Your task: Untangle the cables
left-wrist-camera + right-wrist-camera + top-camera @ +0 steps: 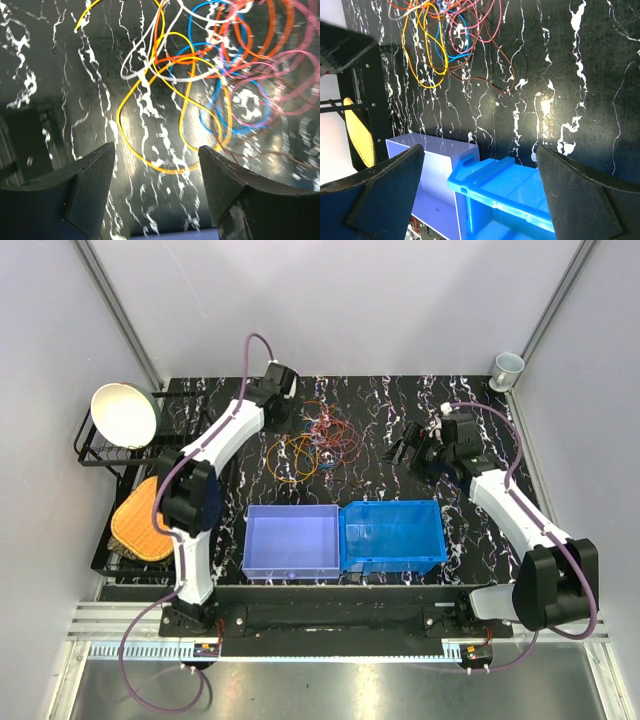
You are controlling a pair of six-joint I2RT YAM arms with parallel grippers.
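A tangle of thin cables in orange, yellow, white, blue, pink and brown lies on the black marbled table, behind the bins. In the left wrist view the cables loop just ahead of my open left gripper, which holds nothing; a yellow loop reaches between its fingertips. My left gripper hovers at the tangle's left edge. My right gripper is open and empty, well right of the tangle. The right wrist view shows the cables at its far top.
A periwinkle bin and a blue bin stand side by side at the table's front. A black rack at the left holds a white bowl and a yellow object. A cup stands at the back right.
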